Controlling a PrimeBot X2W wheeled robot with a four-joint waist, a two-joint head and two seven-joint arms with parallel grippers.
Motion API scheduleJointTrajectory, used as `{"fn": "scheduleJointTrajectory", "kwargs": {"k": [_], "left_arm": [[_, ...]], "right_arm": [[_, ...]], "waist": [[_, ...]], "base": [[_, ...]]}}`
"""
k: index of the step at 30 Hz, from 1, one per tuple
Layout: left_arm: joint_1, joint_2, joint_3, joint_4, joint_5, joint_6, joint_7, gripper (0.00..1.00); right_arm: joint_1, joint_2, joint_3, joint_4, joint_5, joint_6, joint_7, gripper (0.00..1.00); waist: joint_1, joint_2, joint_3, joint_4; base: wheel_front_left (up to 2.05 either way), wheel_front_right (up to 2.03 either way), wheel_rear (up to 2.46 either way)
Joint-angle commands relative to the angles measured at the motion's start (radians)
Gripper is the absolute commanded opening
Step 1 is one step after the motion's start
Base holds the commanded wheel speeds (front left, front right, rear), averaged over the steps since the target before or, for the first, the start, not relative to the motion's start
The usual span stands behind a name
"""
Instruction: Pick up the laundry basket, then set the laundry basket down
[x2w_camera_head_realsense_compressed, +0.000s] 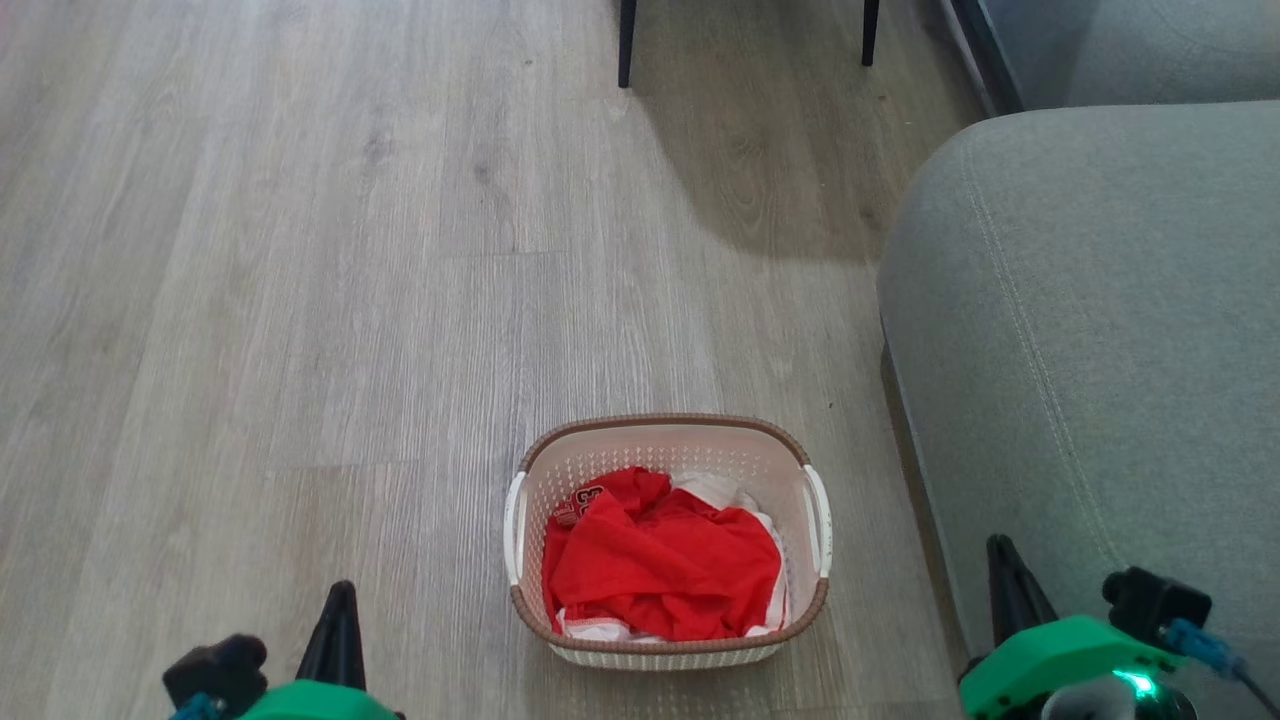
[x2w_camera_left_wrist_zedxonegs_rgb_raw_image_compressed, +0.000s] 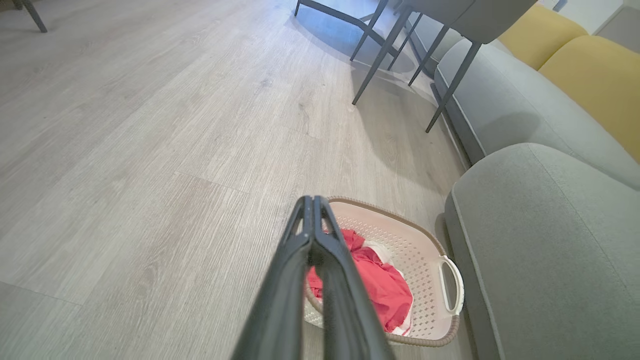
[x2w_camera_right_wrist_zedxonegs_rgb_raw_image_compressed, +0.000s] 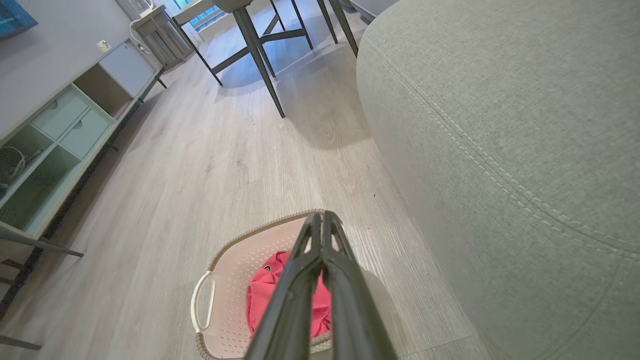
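- On the pale wood-look floor (x2w_camera_head_realsense_compressed: 300, 300), just beside the front of a grey sofa (x2w_camera_head_realsense_compressed: 1080, 330), the laundry basket (x2w_camera_head_realsense_compressed: 660, 452) stands upright. It is cream-white and perforated, with a brown woven-look rim.
- A white handle (x2w_camera_head_realsense_compressed: 513, 530) sits on each of its two short sides.
- Inside lies a crumpled red garment (x2w_camera_head_realsense_compressed: 660, 560), with a white cloth (x2w_camera_head_realsense_compressed: 715, 490) peeking out at its edges.
- The left gripper (x2w_camera_head_realsense_compressed: 342, 595) is at the lower left of the head view, apart from the basket. It is clenched and grasps nothing; the left wrist view shows its dark fingers (x2w_camera_left_wrist_zedxonegs_rgb_raw_image_compressed: 285, 280) pressed together to the tips.
- The right gripper (x2w_camera_head_realsense_compressed: 1000, 555) is at the lower right, against the sofa's front and off the basket's right side without touching it. It too is clenched and empty.
- Farther off, dark furniture legs (x2w_camera_head_realsense_compressed: 626, 40) stand on the floor above a soft shadow.
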Motion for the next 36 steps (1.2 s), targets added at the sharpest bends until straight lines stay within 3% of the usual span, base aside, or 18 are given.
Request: {"fn": "scheduleJointTrajectory", "kwargs": {"k": [1, 36], "left_arm": [[-0.048, 0.009, 0.026, -0.024, -0.038, -0.009, 0.007, 0.0], [-0.131, 0.013, 0.084, -0.006, -0.445, -0.065, 0.101, 0.0]], "right_arm": [[-0.052, -0.017, -0.004, -0.037, 0.038, 0.0, 0.007, 0.0], [-0.092, -0.027, -0.051, -0.046, 0.42, -0.001, 0.1, 0.0]], "waist": [[0.0, 0.0, 0.0, 0.0], [0.0, 0.0, 0.002, -0.009]], "base": [[0.0, 0.0, 0.0], [0.0, 0.0, 0.0]]}}
